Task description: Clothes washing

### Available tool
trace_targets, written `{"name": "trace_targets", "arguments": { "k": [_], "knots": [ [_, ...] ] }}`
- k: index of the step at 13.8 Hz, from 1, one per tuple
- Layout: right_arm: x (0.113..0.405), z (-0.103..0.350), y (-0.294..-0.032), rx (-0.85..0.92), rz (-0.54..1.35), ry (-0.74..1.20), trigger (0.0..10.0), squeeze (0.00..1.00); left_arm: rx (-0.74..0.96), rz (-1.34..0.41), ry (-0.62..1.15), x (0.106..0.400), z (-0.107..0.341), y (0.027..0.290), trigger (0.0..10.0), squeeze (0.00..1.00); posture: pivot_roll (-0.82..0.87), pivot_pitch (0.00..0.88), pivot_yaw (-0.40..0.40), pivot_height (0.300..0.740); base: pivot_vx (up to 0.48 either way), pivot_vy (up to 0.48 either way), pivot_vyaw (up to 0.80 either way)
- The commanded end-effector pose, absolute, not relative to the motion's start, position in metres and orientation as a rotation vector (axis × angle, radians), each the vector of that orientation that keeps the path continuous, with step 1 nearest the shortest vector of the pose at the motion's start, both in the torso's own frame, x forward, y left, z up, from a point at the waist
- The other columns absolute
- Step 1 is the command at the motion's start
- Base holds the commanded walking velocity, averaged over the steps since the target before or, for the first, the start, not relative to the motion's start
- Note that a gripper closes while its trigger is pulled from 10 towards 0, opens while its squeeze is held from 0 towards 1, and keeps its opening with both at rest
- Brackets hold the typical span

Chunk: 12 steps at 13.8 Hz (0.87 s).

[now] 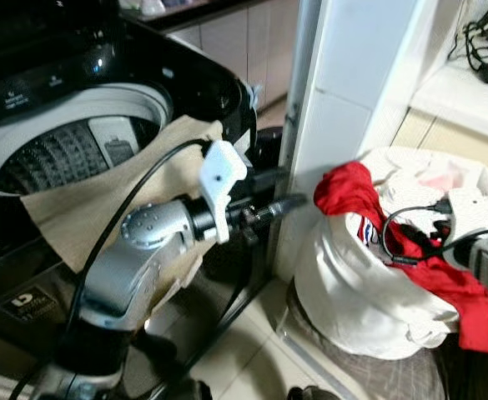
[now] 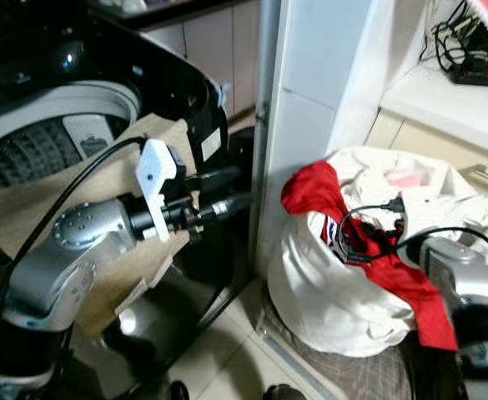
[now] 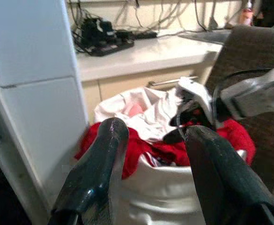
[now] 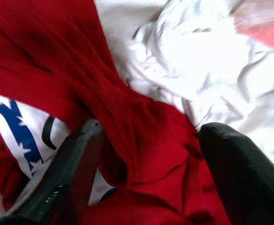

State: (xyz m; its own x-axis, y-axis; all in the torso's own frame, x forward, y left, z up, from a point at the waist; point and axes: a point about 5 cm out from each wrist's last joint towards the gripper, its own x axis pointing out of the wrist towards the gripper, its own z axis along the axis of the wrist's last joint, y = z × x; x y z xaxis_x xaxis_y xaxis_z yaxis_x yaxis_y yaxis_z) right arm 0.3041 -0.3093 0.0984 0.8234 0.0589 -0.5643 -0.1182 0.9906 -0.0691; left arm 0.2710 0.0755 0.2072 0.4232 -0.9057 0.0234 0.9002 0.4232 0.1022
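Note:
A white laundry bag (image 1: 352,292) stands on the floor at the right, stuffed with white clothes and a red garment (image 1: 348,187) that spills over its rim. My right gripper (image 4: 151,126) is down in the bag, open, its fingers astride a fold of the red garment (image 4: 141,117). My left gripper (image 1: 281,190) reaches out level toward the bag, open and empty, a short way from the red cloth. To the left is the black top-loading washing machine (image 1: 68,150) with its drum open. A beige cloth (image 1: 102,200) hangs over its front edge.
A white pillar (image 1: 344,83) rises between the washing machine and the bag, right behind my left gripper. A counter with a power strip and cables (image 3: 104,40) runs behind the bag. Tiled floor (image 1: 235,358) lies below my left arm.

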Motion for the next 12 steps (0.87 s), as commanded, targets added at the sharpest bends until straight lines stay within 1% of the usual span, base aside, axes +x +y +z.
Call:
{"name": "trace_targets", "arguments": {
  "k": [1,3,4,5,6,7,8,9,10,11,12],
  "knots": [
    [0.305,0.093,-0.309,-0.115,0.129,0.62,10.0,1.0,0.079,-1.17,-0.044,0.264,0.205,0.077,10.0,0.0,-0.02,0.129,0.064,0.74,0.0,0.0,0.0],
    [0.306,0.085,-0.309,-0.16,0.185,0.692,10.0,1.0,0.096,-1.275,0.032,0.248,0.201,0.078,10.0,0.0,0.0,0.148,0.069,0.74,0.0,0.0,0.0],
    [0.305,0.078,-0.309,-0.192,0.197,0.74,10.0,0.89,0.119,-1.324,0.07,0.24,0.198,0.078,10.0,0.0,0.0,0.153,0.071,0.74,0.0,0.0,0.0],
    [0.304,0.074,-0.311,-0.248,0.197,0.773,10.0,0.0,0.133,-1.336,0.083,0.237,0.197,0.078,10.0,0.0,0.0,0.156,0.074,0.74,0.0,0.0,0.0],
    [0.299,0.065,-0.315,-0.353,0.163,0.836,10.0,0.0,0.145,-1.328,0.093,0.236,0.196,0.077,10.0,0.0,0.01,0.163,0.076,0.74,0.0,0.0,0.0],
    [0.296,0.058,-0.316,-0.417,0.157,0.867,10.0,0.0,0.148,-1.32,0.097,0.237,0.196,0.077,10.0,0.0,0.02,0.165,0.076,0.74,0.0,0.0,0.0],
    [0.294,0.053,-0.314,-0.44,0.164,0.883,10.0,0.0,0.151,-1.318,0.101,0.236,0.197,0.077,10.0,0.0,0.02,0.167,0.076,0.74,0.0,0.0,0.0],
    [0.293,0.049,-0.312,-0.415,0.164,0.878,10.0,0.0,0.153,-1.319,0.105,0.236,0.197,0.077,10.0,0.0,0.02,0.167,0.075,0.74,0.0,0.0,0.0],
    [0.293,0.048,-0.311,-0.395,0.148,0.87,1.6,0.0,0.152,-1.321,0.112,0.235,0.198,0.077,10.0,0.0,0.02,0.167,0.075,0.74,0.0,0.0,0.0],
    [0.293,0.048,-0.311,-0.391,0.139,0.865,0.0,0.0,0.155,-1.325,0.114,0.234,0.199,0.077,10.0,0.0,0.03,0.166,0.074,0.74,0.0,0.0,0.0],
    [0.294,0.048,-0.312,-0.387,0.132,0.859,0.0,0.0,0.151,-1.331,0.117,0.234,0.199,0.077,10.0,0.0,0.03,0.166,0.074,0.74,0.0,0.0,0.0]
  ]
}}
